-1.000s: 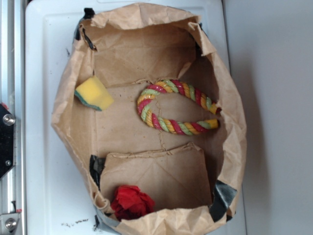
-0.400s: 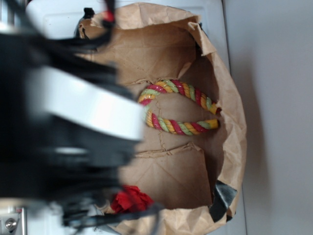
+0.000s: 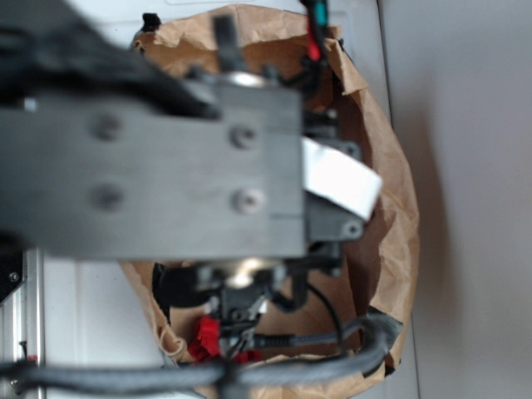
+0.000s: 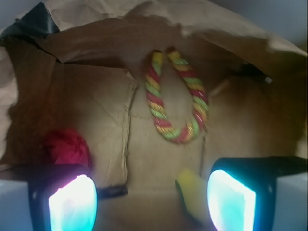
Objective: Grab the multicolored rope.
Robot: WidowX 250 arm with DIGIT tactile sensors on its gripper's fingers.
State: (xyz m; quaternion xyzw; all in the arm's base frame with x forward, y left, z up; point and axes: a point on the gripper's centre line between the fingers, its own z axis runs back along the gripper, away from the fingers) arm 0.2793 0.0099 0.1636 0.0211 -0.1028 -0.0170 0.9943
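Here, our wrist view shows the multicolored rope (image 4: 175, 98) in the paper bag (image 4: 86, 101), jaws spread, exterior view blocked by the arm (image 3: 158, 174), white bench (image 3: 91, 316) beneath.

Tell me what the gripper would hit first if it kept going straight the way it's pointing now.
Probably the brown floor of the paper bag, just short of the multicolored rope. The open gripper points into the bag, with the rope's bend a little farther in. The yellow sponge lies near one fingertip; depth is unclear.

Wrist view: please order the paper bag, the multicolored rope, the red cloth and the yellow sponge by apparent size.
1. Paper bag, fills the frame.
2. Multicolored rope.
3. Red cloth.
Yellow sponge: unranked, partly hidden by the gripper and nearer the camera.
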